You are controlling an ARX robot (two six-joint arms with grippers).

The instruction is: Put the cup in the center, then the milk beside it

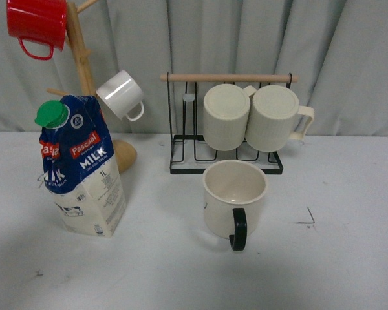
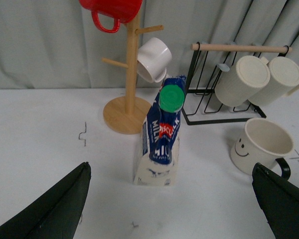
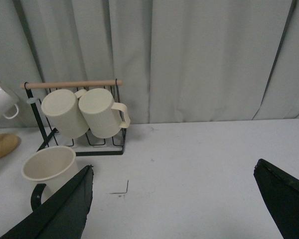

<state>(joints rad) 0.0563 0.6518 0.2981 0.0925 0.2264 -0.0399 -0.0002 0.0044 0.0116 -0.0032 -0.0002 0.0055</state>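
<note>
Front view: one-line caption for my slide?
Cup upright mid-table, handle toward camera; milk carton standing apart to its left; wire mug rack behind.

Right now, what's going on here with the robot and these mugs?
Nothing is being held. The left pincer and the right pincer are both open over the table. The cup stands upright in front of the rack, near the middle of the front view, handle toward the robot. The milk stands upright to its left, by the mug tree, with a clear gap between them.
</note>
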